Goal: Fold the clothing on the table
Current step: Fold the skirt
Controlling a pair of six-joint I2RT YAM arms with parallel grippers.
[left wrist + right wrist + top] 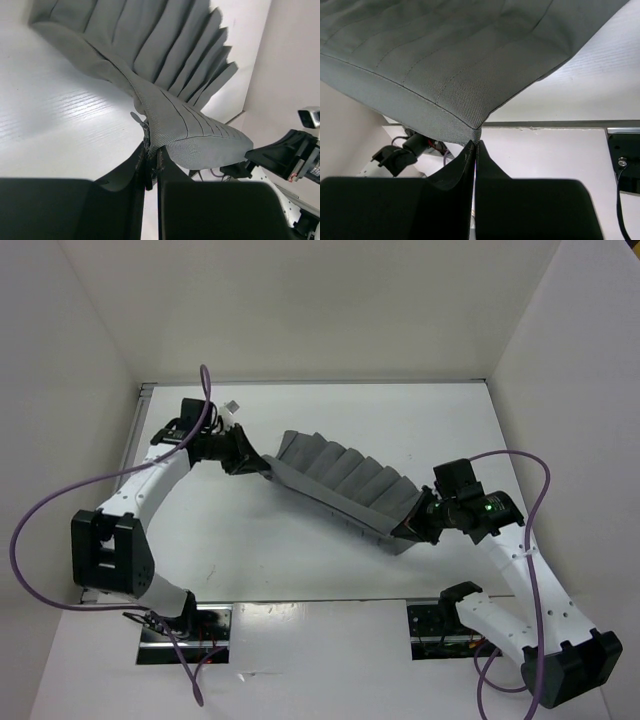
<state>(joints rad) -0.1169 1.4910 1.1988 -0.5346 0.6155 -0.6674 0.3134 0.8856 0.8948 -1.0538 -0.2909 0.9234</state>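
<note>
Grey pleated clothing (pixel 338 483) is stretched out and partly lifted off the surface (pixel 250 550), my left hand (pixel 262 466) clamped on its far end and my right hand (pixel 413 530) pinching its near corner; I judge that no fold is made yet.

Left arm (pixel 145 480) and right arm (pixel 520 575) are each showing white shell links joined by blocky black joint housings. A purple cable (pixel 14 545) is looping wide off the left arm, and a second purple cable (pixel 548 480) is arcing off the right. A green indicator light (pixel 487 506) is glowing on the right wrist. Left gripper fingers (pixel 120 200) and right gripper fingers (pixel 445 195) are showing matte black, tapering to narrow tips.
</note>
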